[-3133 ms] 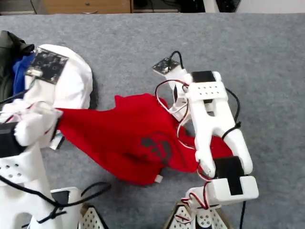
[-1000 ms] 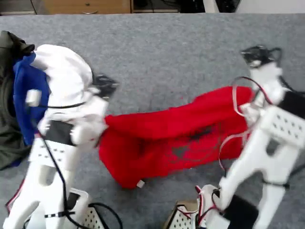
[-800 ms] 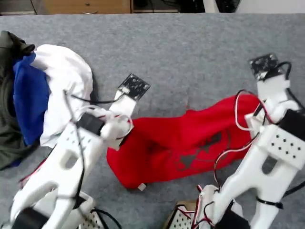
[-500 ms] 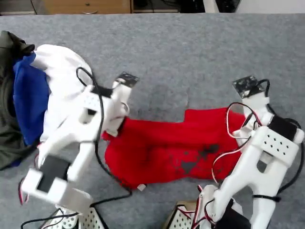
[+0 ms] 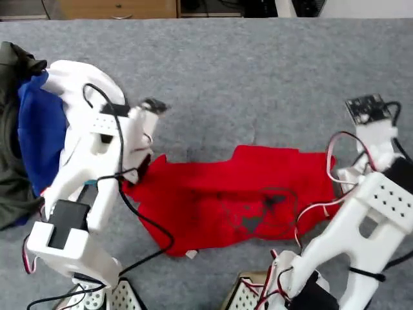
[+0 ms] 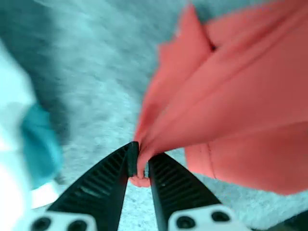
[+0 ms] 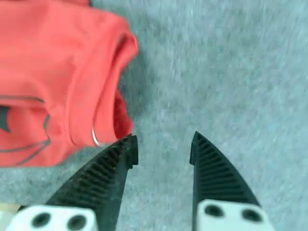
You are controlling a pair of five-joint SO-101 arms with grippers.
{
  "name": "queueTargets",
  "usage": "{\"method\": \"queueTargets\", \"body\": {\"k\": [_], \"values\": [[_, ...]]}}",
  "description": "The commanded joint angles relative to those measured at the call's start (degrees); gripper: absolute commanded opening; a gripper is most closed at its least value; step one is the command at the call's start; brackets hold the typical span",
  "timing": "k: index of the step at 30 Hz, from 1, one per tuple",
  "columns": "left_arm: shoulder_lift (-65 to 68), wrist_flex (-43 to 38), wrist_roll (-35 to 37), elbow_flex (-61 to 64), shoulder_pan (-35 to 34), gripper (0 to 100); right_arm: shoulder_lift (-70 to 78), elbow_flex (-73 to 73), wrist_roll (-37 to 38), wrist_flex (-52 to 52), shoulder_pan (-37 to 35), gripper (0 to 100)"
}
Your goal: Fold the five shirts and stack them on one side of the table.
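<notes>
A red shirt [image 5: 239, 197] with a dark print lies stretched out sideways on the grey table [image 5: 258, 77], near its front edge. My left gripper [image 6: 140, 159] is shut on a bunched bit of the shirt's left end [image 5: 139, 174], close to the table surface. At the shirt's right end, my right gripper [image 7: 161, 144] stands part open well above the bare table, its fingers beside the shirt's rolled hem [image 7: 96, 137] and holding nothing. The right arm [image 5: 377, 200] rises at the shirt's right edge.
A heap of shirts sits at the far left: white [image 5: 90, 97] on top, blue [image 5: 39, 129] beside it, dark green [image 5: 13, 84] at the edge. The left arm [image 5: 84, 187] stands in front of the heap. Arm bases line the front edge.
The red shirt has been pulled wider and now lies flatter. The right arm has shifted to the right, off the shirt's edge. The left arm has drawn its end down toward the table.
</notes>
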Motion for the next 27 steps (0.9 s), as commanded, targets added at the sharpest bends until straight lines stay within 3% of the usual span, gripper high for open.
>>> {"method": "queueTargets", "body": {"k": [1,6,12,19,27], "values": [[-6.99,0.53,-3.43,7.21,6.42,2,1.71,-6.81,-5.45,0.35,-6.81,19.2],[-19.91,-5.54,-4.66,20.57,13.80,2,14.90,-18.24,-13.10,0.62,-15.69,19.2],[-27.91,-10.46,-4.57,28.92,11.78,2,38.37,-36.18,-17.41,8.26,-18.77,19.1],[-28.09,-12.75,-4.92,29.54,5.36,2,56.66,-49.45,-16.62,15.91,-19.03,19.1],[-28.00,-16.35,-5.19,29.45,4.48,2,59.03,-46.99,-12.84,15.82,-23.87,19.1]]}}
